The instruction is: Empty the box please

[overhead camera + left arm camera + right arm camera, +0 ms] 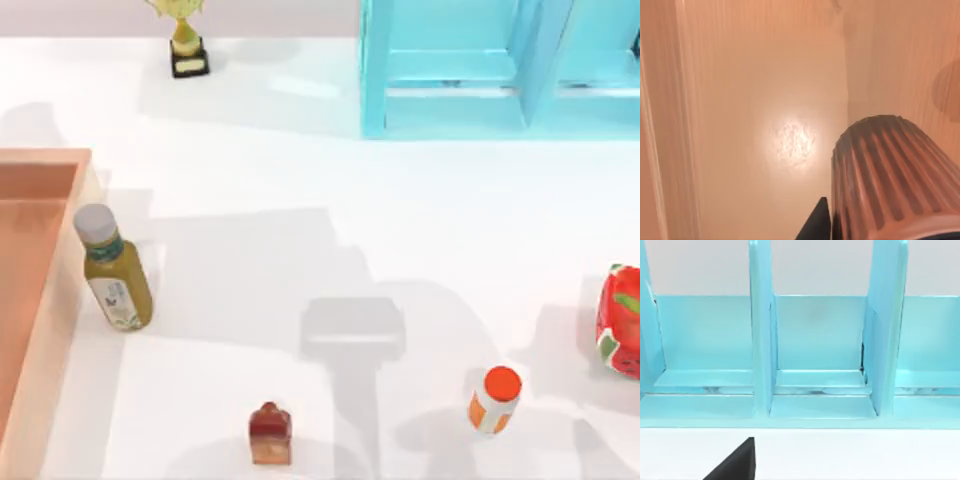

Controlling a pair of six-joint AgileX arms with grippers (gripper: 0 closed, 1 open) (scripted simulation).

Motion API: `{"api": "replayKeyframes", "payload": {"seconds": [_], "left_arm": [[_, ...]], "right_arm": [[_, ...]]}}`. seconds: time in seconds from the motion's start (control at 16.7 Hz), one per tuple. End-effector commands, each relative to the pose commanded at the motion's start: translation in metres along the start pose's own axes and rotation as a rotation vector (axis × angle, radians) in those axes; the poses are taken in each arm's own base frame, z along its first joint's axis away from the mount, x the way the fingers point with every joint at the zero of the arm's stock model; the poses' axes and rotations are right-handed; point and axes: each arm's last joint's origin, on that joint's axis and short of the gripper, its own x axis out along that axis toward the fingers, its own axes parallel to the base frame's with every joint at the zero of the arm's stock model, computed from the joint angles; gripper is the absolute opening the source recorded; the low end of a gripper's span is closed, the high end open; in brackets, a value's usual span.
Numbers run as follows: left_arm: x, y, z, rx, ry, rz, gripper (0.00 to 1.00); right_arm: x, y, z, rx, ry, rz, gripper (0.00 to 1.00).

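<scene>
One ribbed cup point(890, 175) is sitting close against my left gripper point(816, 226), inside the box point(40, 160) at the tabletop's left edge; I cannot tell whether I am clamping it. I am judging this the pick-up step, needing a sure hold and a lift over the wall. My right gripper point(735, 462) is idling before the turquoise shelf point(760, 340) at the far edge.
</scene>
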Motion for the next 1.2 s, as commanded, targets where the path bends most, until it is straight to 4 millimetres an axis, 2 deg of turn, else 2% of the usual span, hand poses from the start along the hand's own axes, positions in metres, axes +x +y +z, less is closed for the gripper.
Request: {"api": "replayKeyframes", "payload": {"seconds": [0.12, 0.42, 0.54, 0.66, 0.72, 0.84, 0.96, 1.08, 1.2], "left_arm": [[-0.006, -0.007, -0.004, 0.021, 0.017, -0.005, 0.00], [-0.003, -0.007, -0.003, 0.020, 0.023, -0.004, 0.00], [0.001, -0.018, 0.010, 0.026, 0.000, 0.016, 0.00], [0.008, -0.045, 0.031, 0.041, -0.045, 0.039, 0.00], [0.014, -0.066, 0.043, 0.054, -0.065, 0.043, 0.00], [0.033, -0.120, 0.061, 0.071, -0.079, 0.032, 0.00], [0.053, -0.168, 0.065, 0.062, -0.066, 0.011, 0.00], [0.069, -0.197, 0.062, 0.044, -0.030, 0.000, 0.00], [0.081, -0.207, 0.059, 0.024, 0.008, -0.001, 0.00]], "right_arm": [[0.000, 0.000, 0.000, 0.000, 0.000, 0.000, 1.00], [0.000, 0.000, 0.000, 0.000, 0.000, 0.000, 1.00], [0.000, 0.000, 0.000, 0.000, 0.000, 0.000, 1.00], [0.000, 0.000, 0.000, 0.000, 0.000, 0.000, 1.00], [0.000, 0.000, 0.000, 0.000, 0.000, 0.000, 1.00], [0.000, 0.000, 0.000, 0.000, 0.000, 0.000, 1.00], [0.000, 0.000, 0.000, 0.000, 0.000, 0.000, 1.00], [0.000, 0.000, 0.000, 0.000, 0.000, 0.000, 1.00], [0.000, 0.000, 0.000, 0.000, 0.000, 0.000, 1.00]]}}
